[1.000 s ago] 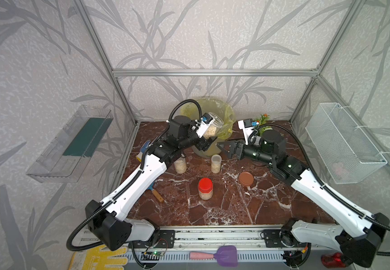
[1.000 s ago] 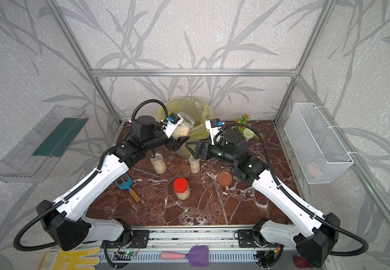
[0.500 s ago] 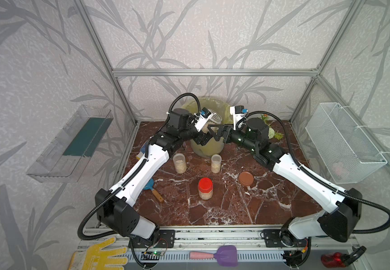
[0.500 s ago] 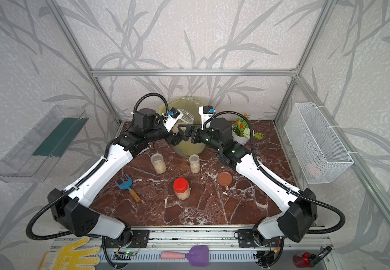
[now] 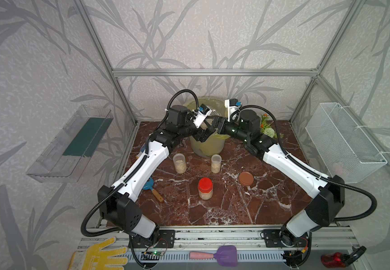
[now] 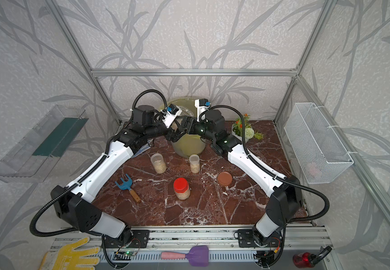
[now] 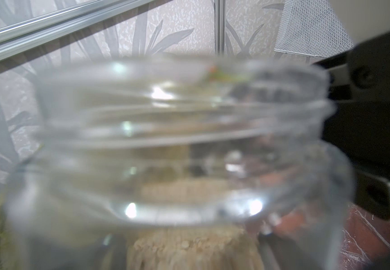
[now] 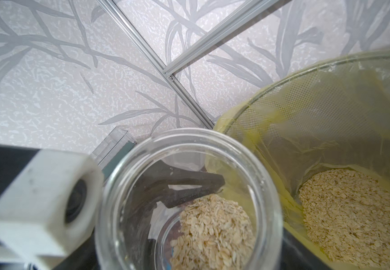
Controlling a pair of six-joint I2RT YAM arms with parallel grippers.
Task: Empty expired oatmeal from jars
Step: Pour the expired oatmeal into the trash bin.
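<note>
Top views: left gripper is clamped on the open jar and holds it up at the rim of the bin, at the back of the table. My read: that spot lets a tilt drop the contents straight in. The right gripper sits at the jar's mouth end with its jaws wide. Probably there to steady or take over the jar, but I can't tell whether it is touching or gripping.
The brown lid lies loose on the table, well apart, likely off this jar.
Not yet done: two slim jars stand just in front of the bin, each partly full, and I can't tell whether they are capped. The red-lidded jar stands nearer the front, closed, with grain in its lower part.

Left wrist: the jar's threaded neck fills the frame, blurred, with no cap on it. Oatmeal is visible below it, and the right gripper's black body sits just beside the neck.

Right wrist: looking into the jar mouth, the oatmeal is heaped on the side nearest the bin, so the jar is tilted that way. It is far from empty. The bin's yellow bag is right beside it and already holds a pile of oats.
</note>
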